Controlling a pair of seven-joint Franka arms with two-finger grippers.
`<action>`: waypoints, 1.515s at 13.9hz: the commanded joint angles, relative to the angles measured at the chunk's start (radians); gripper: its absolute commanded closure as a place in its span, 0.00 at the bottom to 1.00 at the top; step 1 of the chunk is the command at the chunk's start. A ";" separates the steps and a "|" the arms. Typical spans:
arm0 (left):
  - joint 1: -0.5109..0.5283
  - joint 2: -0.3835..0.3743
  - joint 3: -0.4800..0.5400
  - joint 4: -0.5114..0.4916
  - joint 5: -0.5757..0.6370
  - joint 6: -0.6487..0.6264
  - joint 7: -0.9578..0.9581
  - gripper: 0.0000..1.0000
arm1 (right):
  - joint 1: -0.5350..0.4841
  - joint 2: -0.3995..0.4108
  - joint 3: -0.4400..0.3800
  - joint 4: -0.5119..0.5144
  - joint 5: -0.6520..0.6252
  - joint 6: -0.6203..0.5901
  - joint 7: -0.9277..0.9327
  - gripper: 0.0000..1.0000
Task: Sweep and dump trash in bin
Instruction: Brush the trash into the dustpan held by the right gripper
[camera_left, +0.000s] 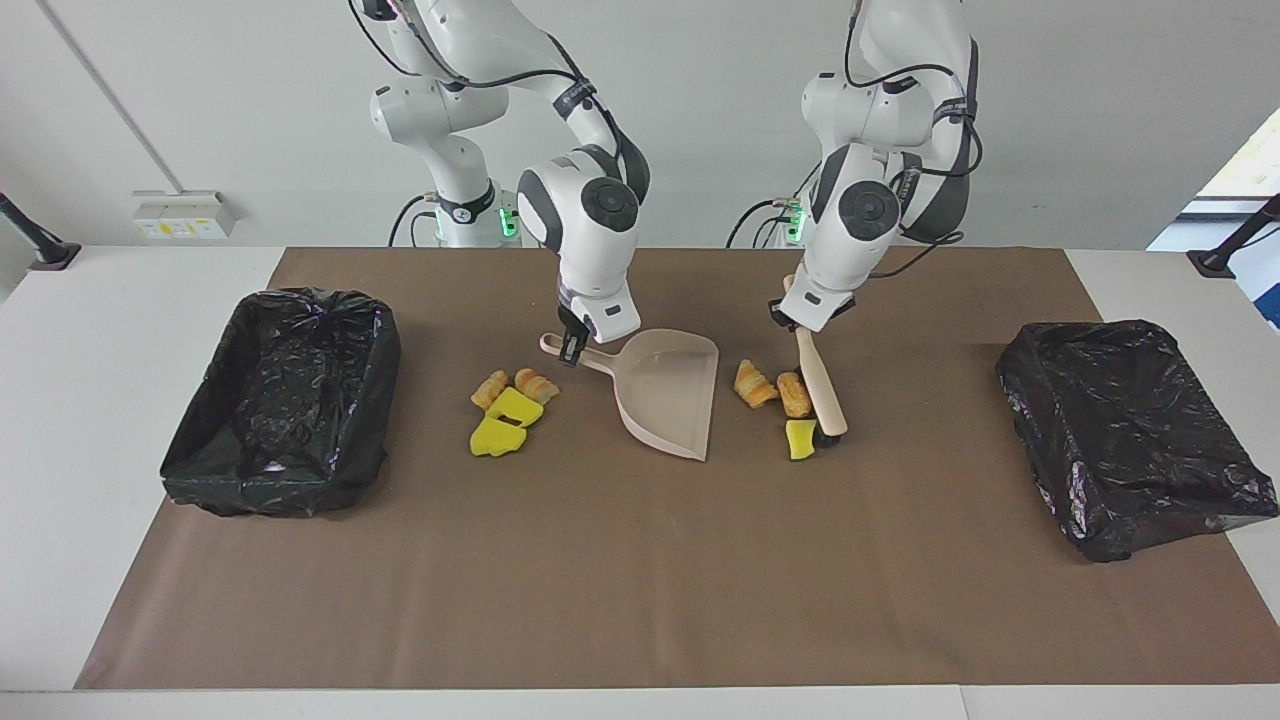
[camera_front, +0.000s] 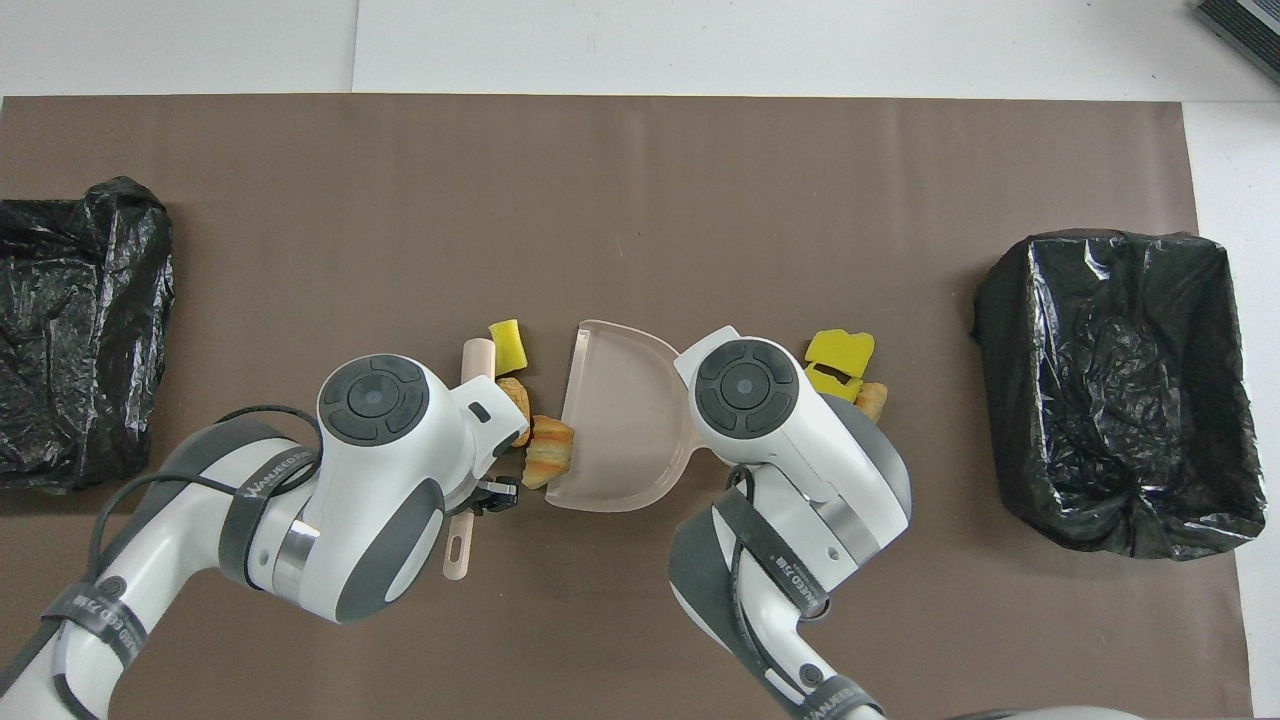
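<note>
My right gripper (camera_left: 568, 350) is shut on the handle of the beige dustpan (camera_left: 670, 395), whose straight lip faces the left arm's end of the table. My left gripper (camera_left: 790, 315) is shut on the handle of the wooden brush (camera_left: 822, 385), its dark bristles down on the mat. Three pieces of trash lie between brush and dustpan: two striped rolls (camera_left: 752, 383) (camera_left: 795, 393) and a yellow sponge bit (camera_left: 800, 438). From overhead, one roll (camera_front: 548, 455) sits at the dustpan's lip (camera_front: 575, 410). More trash (camera_left: 510, 410), rolls and yellow sponge bits, lies beside the dustpan toward the right arm's end.
One black-lined bin (camera_left: 280, 400) stands at the right arm's end of the brown mat, another (camera_left: 1135, 430) at the left arm's end. The mat (camera_left: 640, 580) spreads wide on the side away from the robots.
</note>
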 joint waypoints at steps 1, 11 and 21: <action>-0.073 0.008 0.004 0.018 -0.025 0.014 0.072 1.00 | -0.002 0.008 0.004 0.004 0.009 0.015 0.033 1.00; -0.168 0.031 0.024 0.215 -0.042 -0.179 -0.015 1.00 | -0.002 0.008 0.004 0.006 0.009 0.015 0.033 1.00; -0.234 -0.197 0.001 -0.122 0.080 -0.097 -0.495 1.00 | -0.030 0.005 0.004 0.049 0.010 -0.018 0.012 1.00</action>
